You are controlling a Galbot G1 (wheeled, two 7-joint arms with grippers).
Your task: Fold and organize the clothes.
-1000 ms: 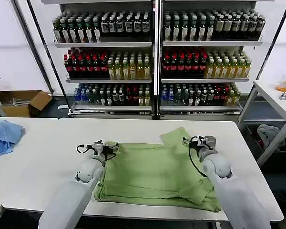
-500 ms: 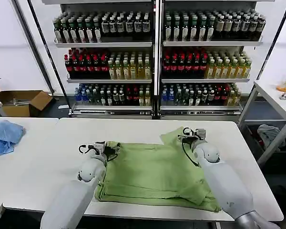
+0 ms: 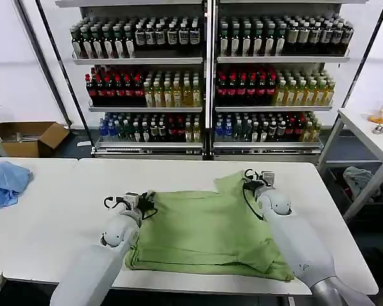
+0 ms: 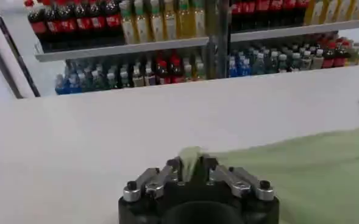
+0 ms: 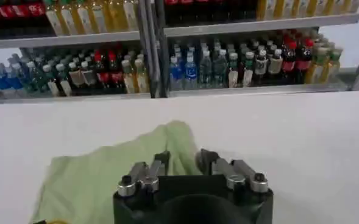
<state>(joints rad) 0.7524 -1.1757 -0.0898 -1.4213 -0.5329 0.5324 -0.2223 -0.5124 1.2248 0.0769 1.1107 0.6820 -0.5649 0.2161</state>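
Behind your worktop [image 3: 191, 171] stand two shelving units [image 3: 207, 76], each with three tiers packed with upright bottles [image 3: 147, 89]: dark-capped ones on top, red and yellow-green ones in the middle, mixed smaller ones at the bottom. On the floor at far left you have an open cardboard box [image 3: 32, 137]; what is in it cannot be made out. A light blue cloth [image 3: 5, 182] lies bunched on the neighbouring worktop to the left. The shirt [image 3: 201, 233] is spread flat on the near half of your worktop, a soft sage-green piece, fairly smooth across the middle, with doubled layers showing along its near edge and a sleeve or flap reaching toward the far right corner. Your left hand [image 3: 142, 199] sits low at the shirt's far left corner; in the left wrist view [image 4: 192, 172] a small bunch of green fabric stands pinched between its closed fingers. Your right hand [image 3: 255, 179] is at the far right flap; in the right wrist view [image 5: 183, 162] its fingers are at the fabric's edge, and you cannot tell whether they grip the cloth.
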